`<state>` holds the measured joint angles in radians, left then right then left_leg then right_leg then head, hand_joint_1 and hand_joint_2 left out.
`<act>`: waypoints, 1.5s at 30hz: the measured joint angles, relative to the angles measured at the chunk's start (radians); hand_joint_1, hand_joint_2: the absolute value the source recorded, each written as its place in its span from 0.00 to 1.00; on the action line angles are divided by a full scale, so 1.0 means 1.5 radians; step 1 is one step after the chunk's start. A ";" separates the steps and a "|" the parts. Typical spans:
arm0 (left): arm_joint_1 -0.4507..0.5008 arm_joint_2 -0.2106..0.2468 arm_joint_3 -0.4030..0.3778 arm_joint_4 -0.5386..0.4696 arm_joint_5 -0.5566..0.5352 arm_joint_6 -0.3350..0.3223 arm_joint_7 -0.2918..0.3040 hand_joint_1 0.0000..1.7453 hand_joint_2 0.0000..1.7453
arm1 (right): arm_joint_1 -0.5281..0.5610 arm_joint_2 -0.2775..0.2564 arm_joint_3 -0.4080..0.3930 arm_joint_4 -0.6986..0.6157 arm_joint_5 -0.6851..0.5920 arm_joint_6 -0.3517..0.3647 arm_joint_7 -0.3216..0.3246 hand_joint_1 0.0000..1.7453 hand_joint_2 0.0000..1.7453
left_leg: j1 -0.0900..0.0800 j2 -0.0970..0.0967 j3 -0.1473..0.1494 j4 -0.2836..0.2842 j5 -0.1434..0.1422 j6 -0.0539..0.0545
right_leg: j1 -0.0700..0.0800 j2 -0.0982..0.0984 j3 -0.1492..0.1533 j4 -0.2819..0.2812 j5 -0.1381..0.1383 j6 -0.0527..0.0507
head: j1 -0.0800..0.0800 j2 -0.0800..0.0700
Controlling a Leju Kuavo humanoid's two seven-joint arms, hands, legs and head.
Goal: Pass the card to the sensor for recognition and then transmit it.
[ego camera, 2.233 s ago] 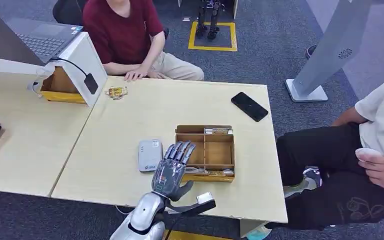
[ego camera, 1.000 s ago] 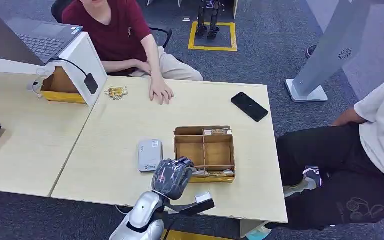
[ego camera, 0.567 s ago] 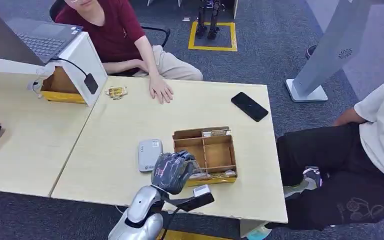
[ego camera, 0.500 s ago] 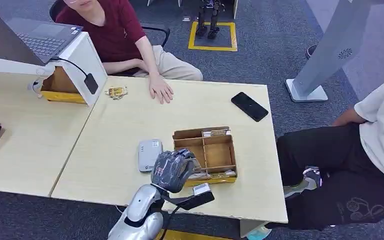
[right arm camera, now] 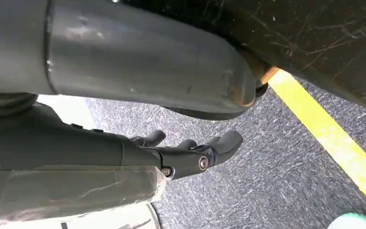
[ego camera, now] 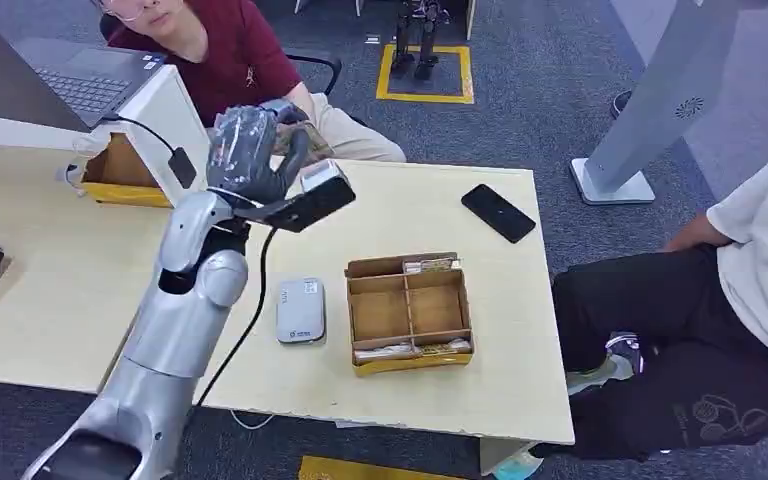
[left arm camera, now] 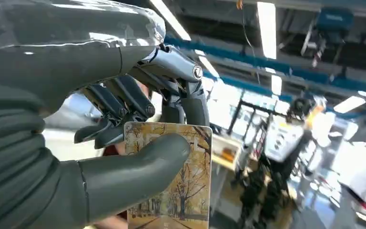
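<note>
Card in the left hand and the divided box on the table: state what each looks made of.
Card: likely glossy printed plastic, stiff and flat, with a photo-like autumn tree scene; laminated paper is possible. Divided box: thin brown board, probably plywood or fibreboard, matte, with straight slotted partitions.

The left hand is raised above the far left part of the light wooden table, close in front of the person in the red shirt. Just to its left stands the white slanted stand with its black sensor and cable. Bare tabletop lies beneath the hand. Nearer the robot, the white card reader and the wooden divided box sit close together; the black phone lies well apart on the far right.
</note>
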<state>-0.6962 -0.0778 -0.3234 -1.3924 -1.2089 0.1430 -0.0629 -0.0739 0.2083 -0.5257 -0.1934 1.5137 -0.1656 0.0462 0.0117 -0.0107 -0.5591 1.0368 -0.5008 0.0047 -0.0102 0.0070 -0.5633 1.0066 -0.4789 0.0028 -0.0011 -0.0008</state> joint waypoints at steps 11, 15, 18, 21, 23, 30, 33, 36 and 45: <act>-0.247 0.019 0.065 0.188 -0.080 -0.054 0.097 1.00 1.00 | -0.001 0.000 0.040 0.000 0.000 0.006 -0.010 0.00 0.00 | 0.000 0.000 0.000 0.000 0.000 0.000 | 0.000 0.000 0.000 0.000 0.001 0.000 | 0.000 0.000; -0.312 0.016 0.079 0.276 -0.166 -0.050 0.155 1.00 1.00 | -0.004 0.000 0.058 0.000 0.000 0.012 -0.016 0.00 0.00 | 0.000 0.000 0.000 0.000 0.000 0.000 | 0.000 0.000 0.000 0.000 0.001 0.000 | 0.000 0.000; -0.330 0.016 0.101 0.322 -0.163 -0.036 0.151 1.00 1.00 | -0.007 0.003 0.066 0.000 0.000 0.013 -0.018 0.00 0.00 | 0.000 0.000 0.000 0.000 0.000 0.000 | 0.000 0.001 0.000 0.000 0.001 0.000 | 0.000 0.000; -0.331 0.017 0.121 0.349 -0.161 -0.024 0.139 1.00 1.00 | -0.008 0.005 0.070 0.000 0.000 0.014 -0.021 0.00 0.00 | 0.000 0.000 0.000 0.000 0.001 0.000 | 0.000 0.001 0.000 0.000 0.001 0.000 | 0.000 0.000; -0.331 0.018 0.131 0.362 -0.162 -0.018 0.136 1.00 1.00 | -0.008 0.006 0.073 0.000 0.000 0.014 -0.021 0.00 0.00 | 0.000 0.000 0.000 0.000 0.001 0.000 | 0.000 0.001 0.000 0.000 0.001 0.000 | 0.001 0.000; -0.329 0.022 0.148 0.395 -0.169 -0.012 0.128 0.93 1.00 | -0.009 0.010 0.083 0.000 0.000 0.015 -0.025 0.00 0.00 | 0.000 0.000 -0.001 0.000 0.001 0.000 | 0.000 0.001 0.000 0.000 0.001 0.000 | 0.000 0.000; -0.328 0.023 0.154 0.404 -0.169 -0.012 0.126 0.02 1.00 | -0.009 0.010 0.085 0.000 0.000 0.015 -0.025 0.00 0.00 | 0.000 0.000 -0.001 0.000 0.001 0.000 | 0.000 0.001 0.000 0.000 0.001 0.000 | 0.000 0.000; -0.328 0.024 0.156 0.409 -0.175 -0.010 0.124 0.02 1.00 | -0.009 0.010 0.086 0.000 0.000 0.016 -0.025 0.00 0.00 | 0.000 0.000 -0.001 0.000 0.001 0.000 | 0.000 0.001 0.000 0.000 0.001 0.000 | 0.000 0.000; -0.328 0.027 0.157 0.414 -0.176 -0.008 0.121 0.00 1.00 | -0.009 0.010 0.091 0.000 0.000 0.017 -0.025 0.00 0.00 | 0.000 0.000 -0.001 0.000 0.001 0.000 | 0.000 0.001 0.000 0.000 0.001 0.000 | 0.000 0.000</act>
<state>-1.1886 -0.0370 -0.0878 -0.7717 -1.4733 0.1308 0.1190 -0.0871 0.2232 -0.3895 -0.1934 1.5141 -0.1404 0.0088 0.0119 -0.0108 -0.5601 1.0369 -0.4996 0.0041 -0.0101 0.0080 -0.5638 1.0072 -0.4779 0.0025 -0.0008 -0.0008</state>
